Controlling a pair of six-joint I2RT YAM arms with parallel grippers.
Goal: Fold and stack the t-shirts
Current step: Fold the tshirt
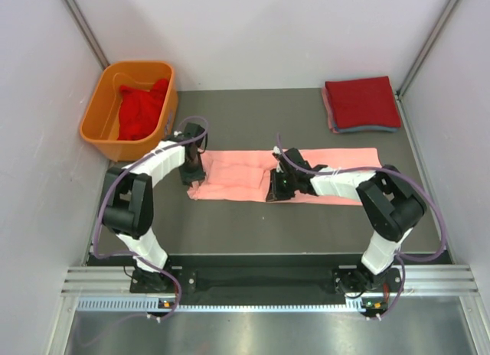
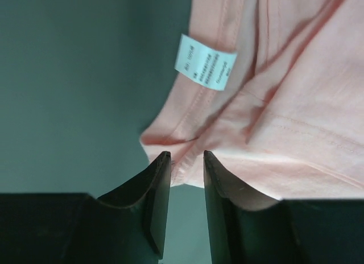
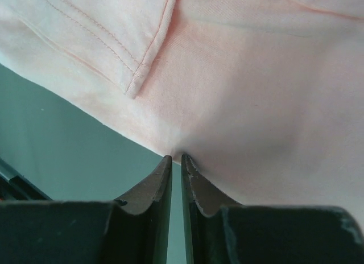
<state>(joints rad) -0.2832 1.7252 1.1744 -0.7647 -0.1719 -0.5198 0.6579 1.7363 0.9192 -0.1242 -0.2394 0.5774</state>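
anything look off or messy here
Mostly tidy. The salmon-pink t-shirt, folded into a long strip, is rumpled at its left end beside the left gripper, while the right half lies flat. The red t-shirt sits crumpled in the orange tub. The folded stack looks neat.

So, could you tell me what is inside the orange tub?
Crumpled red cloth, likely t-shirts, lies in the tub; whatever is beneath it is covered.
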